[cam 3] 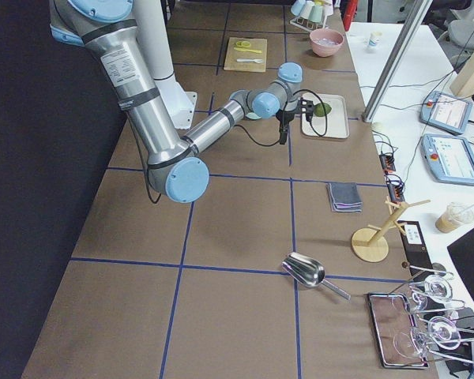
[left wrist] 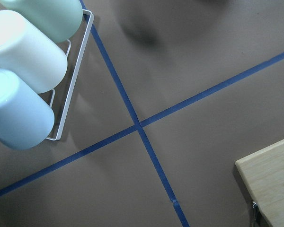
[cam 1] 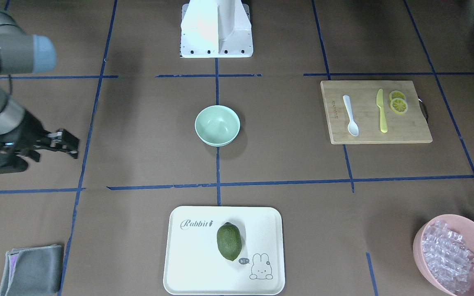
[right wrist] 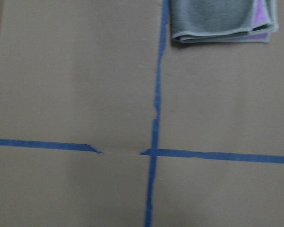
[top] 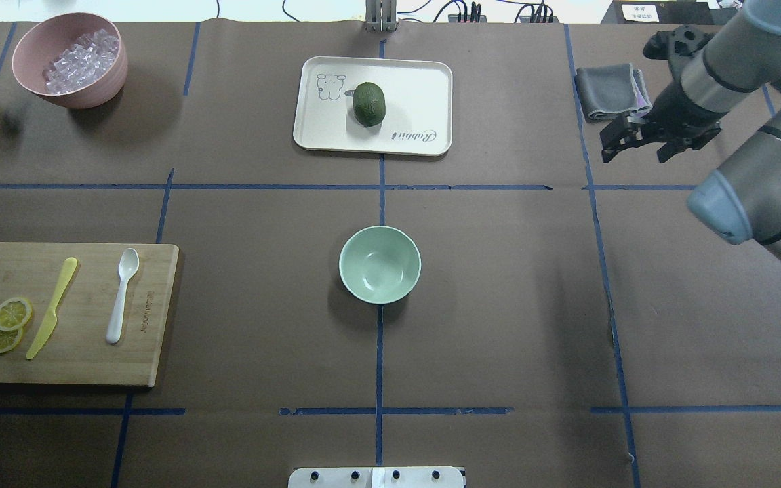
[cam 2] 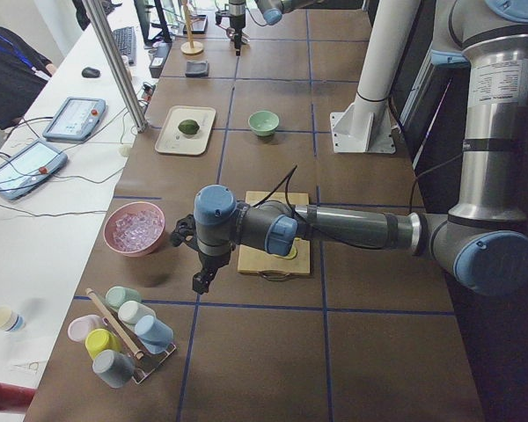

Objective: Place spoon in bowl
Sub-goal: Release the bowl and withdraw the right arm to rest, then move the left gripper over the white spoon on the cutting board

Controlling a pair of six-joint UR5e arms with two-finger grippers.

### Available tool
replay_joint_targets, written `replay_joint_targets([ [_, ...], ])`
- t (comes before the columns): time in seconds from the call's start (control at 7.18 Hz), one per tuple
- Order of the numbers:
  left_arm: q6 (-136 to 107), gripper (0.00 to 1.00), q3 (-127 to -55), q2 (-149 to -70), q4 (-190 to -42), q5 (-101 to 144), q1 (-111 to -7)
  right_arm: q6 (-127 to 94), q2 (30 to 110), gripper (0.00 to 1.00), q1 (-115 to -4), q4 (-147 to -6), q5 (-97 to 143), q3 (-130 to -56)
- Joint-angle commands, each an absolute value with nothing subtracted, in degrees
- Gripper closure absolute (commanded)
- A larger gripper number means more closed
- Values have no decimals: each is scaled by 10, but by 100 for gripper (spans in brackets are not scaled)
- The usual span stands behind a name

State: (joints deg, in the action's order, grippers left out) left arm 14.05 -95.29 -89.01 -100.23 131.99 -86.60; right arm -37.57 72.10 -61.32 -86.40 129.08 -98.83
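1. spoon (cam 1: pixel 350 116): white plastic, lying flat on the wooden cutting board (cam 1: pixel 364 133) at the robot's left side of the tabletop (cam 1: pixel 286 164). its scoop points toward the operators' side. a yellow-green knife (cam 1: pixel 382 112) lies beside it, then two lemon slices (cam 1: pixel 398 103). neither arm touches it.
2. bowl (cam 1: pixel 217 125): pale mint green, upright at the tabletop centre on a blue tape line, well apart from the board.
3. writing: the white tray (cam 1: pixel 204 273) reads "rabbit", with a small "hi~" bubble beside a drawn rabbit. a dark green fruit (cam 1: pixel 229 241) lies on it. a stamped mark on the board is too small to read.
4. right gripper (cam 1: pixel 75 149): hangs above the tabletop near a grey cloth (cam 1: pixel 31 269). the fingers are fully open.
5. left gripper (cam 2: pixel 200 283): seen only from the side, near the pink bowl (cam 2: pixel 114 237). the fingers are fully open.
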Motion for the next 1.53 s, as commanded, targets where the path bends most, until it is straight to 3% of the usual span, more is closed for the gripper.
replay_joint_targets([
  [0.0, 139, 0, -968, -895, -999, 1319, -851, -191, 820, 0, -707, -865, 1304, -1001],
  [0.42, -45, 0, -1018, -908, -1000, 1312, -786, 60, 944, 0, -822, -882, 1304, -1012],
  [0.84, -258, 0, -1067, -904, -1025, 1260, -648, 53, 964, 0, -825, -881, 1303, -1025],
  [1.39, -474, 0, -1072, -898, -1095, 1160, -465, 53, 964, 0, -824, -881, 1302, -1026],
])
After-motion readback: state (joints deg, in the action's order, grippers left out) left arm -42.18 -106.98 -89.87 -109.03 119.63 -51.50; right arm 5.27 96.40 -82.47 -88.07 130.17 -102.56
